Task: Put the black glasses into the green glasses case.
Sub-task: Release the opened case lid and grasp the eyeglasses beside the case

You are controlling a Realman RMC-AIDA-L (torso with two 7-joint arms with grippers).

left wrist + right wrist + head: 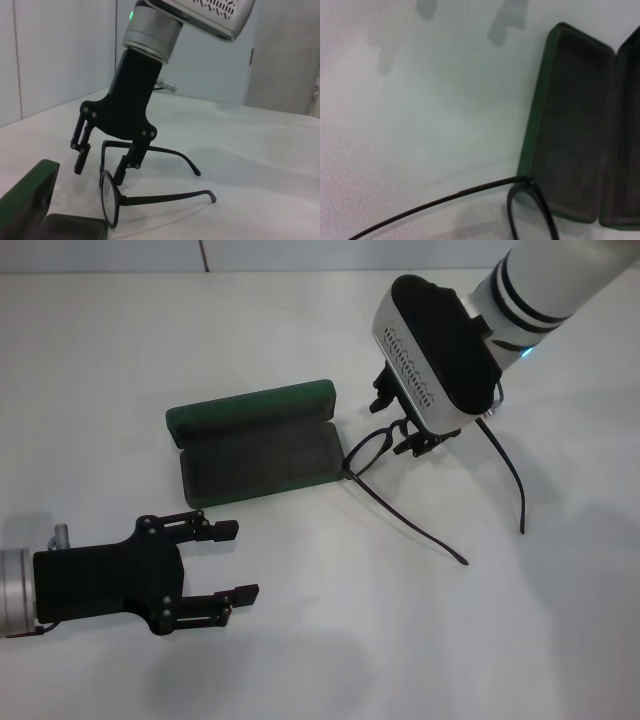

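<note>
The green glasses case (255, 448) lies open at the table's middle, grey lining up, lid toward the back; it also shows in the left wrist view (29, 196) and the right wrist view (570, 125). The black glasses (372, 450) stand on the table just right of the case, temple arms unfolded and trailing to the front right. They also show in the left wrist view (111, 199) and the right wrist view (522, 182). My right gripper (400, 430) (101, 170) is open, its fingers straddling the frame's top. My left gripper (238, 562) is open and empty at the front left.
The white table (320, 660) holds nothing else. A pale wall (50, 50) stands beyond its far edge.
</note>
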